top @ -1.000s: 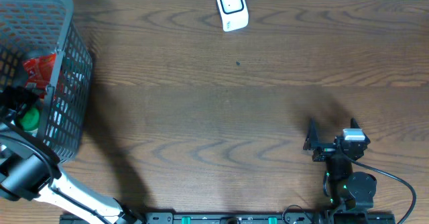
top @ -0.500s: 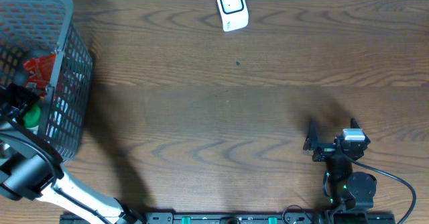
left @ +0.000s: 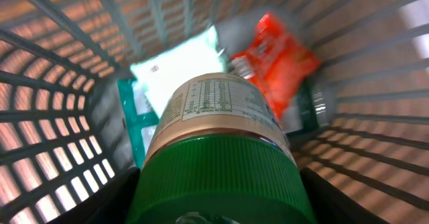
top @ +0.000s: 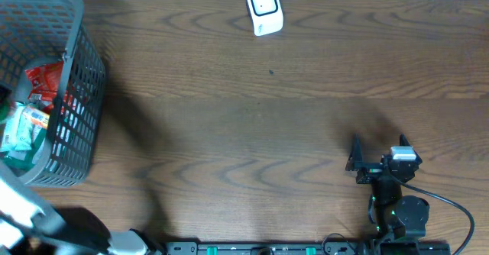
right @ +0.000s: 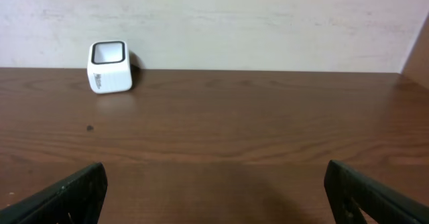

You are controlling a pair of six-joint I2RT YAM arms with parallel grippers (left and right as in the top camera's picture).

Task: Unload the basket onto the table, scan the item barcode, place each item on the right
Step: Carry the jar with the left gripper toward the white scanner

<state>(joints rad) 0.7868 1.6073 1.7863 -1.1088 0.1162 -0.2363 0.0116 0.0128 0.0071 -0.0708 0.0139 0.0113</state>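
Left gripper (left: pixel 216 194): clamped on green-capped bottle (left: pixel 218 123), lifted from its earlier spot in basket (top: pixel 85 79).
Right gripper (top: pixel 378 144): jaws wide, unmoved.
Scanner (top: pixel 264 8): unchanged.

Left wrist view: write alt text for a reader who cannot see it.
A green-capped bottle fills the frame, gripped at its cap by the left hand, seen against the inside of a gray basket. Behind it lie a white packet and a red packet.
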